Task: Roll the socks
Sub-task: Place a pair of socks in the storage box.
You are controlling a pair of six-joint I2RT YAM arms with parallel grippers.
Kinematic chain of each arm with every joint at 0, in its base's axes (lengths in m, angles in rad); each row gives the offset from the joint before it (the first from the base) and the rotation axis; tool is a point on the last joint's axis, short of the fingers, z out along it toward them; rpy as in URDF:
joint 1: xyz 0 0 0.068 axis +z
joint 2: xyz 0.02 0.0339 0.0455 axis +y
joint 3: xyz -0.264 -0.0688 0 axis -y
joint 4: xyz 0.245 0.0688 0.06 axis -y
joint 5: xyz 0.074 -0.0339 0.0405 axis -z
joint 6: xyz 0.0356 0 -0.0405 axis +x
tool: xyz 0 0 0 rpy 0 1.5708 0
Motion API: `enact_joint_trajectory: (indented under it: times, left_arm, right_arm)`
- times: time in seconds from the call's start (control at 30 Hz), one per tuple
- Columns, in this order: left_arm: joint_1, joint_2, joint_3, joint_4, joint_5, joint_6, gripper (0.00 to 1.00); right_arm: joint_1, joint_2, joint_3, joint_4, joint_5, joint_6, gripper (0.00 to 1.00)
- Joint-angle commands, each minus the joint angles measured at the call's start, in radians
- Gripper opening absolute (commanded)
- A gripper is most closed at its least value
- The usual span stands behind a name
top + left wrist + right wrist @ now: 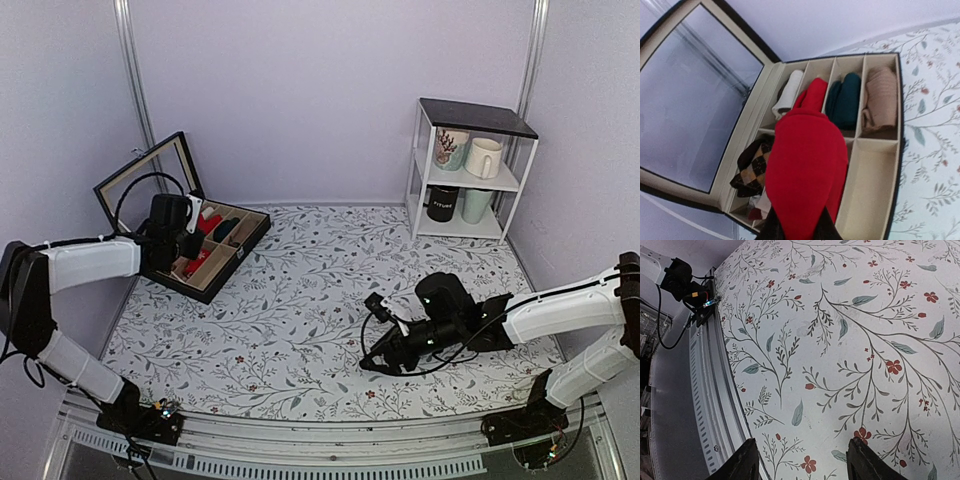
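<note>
Gripping the red socks (807, 170), L gripper (799, 231) hangs over the divided box (875, 185). R gripper (805, 462): jaws apart, empty, above floral tablecloth (850, 330).

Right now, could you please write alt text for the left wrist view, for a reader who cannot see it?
The left gripper holds the red socks above an open box with compartments. Inside lie a cream roll, a dark green roll, a tan roll and a black-brown patterned roll.
</note>
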Motion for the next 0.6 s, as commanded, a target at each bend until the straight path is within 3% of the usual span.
enact_joint_trajectory:
  times: [0.0, 0.2, 0.57]
  left_arm:
    - [0.002, 0.045, -0.077, 0.057, -0.165, 0.043, 0.0]
    - [-0.014, 0.13, -0.116, 0.11, -0.212, 0.015, 0.0]
    - [-0.074, 0.09, -0.247, 0.306, -0.152, -0.003, 0.0]
  right_arm:
    - [-0.006, 0.027, 0.019, 0.026, -0.014, 0.002, 0.61]
    - [-0.005, 0.032, 0.02, 0.023, -0.017, 0.003, 0.61]
    - [-0.006, 0.06, 0.027, 0.02, -0.029, 0.007, 0.61]
